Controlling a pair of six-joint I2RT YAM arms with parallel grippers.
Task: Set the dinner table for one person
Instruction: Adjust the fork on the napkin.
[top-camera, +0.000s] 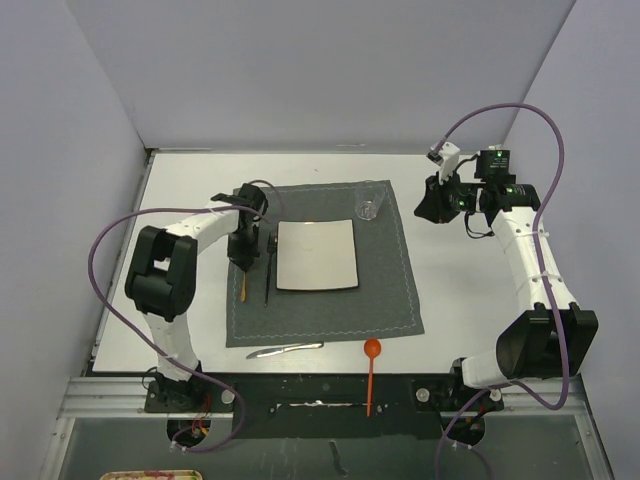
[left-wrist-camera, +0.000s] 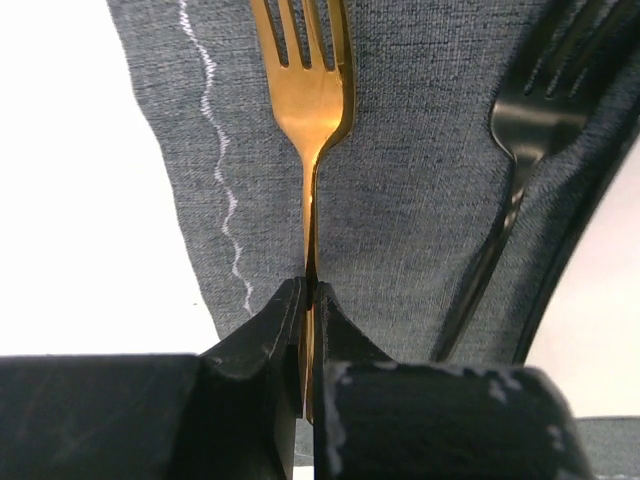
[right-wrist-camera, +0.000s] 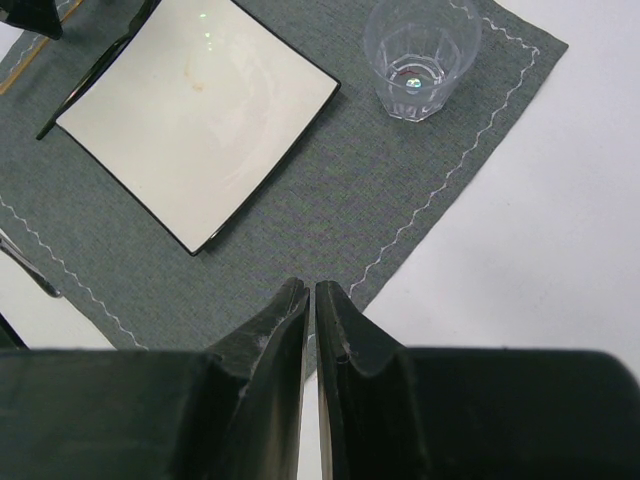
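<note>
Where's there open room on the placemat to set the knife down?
Free: the placemat strip right of the plate, below the glass; the band between plate and near edge. Crowded: left of the plate, where the left hand grips the gold fork beside the black fork.

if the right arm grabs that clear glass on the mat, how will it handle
The clear glass looks smooth, so it may slip in a light pinch. It stands upright and seems empty, so it is probably light and could tip if nudged near the rim. On the cloth placemat, pushing might snag it; lifting seems safer.
</note>
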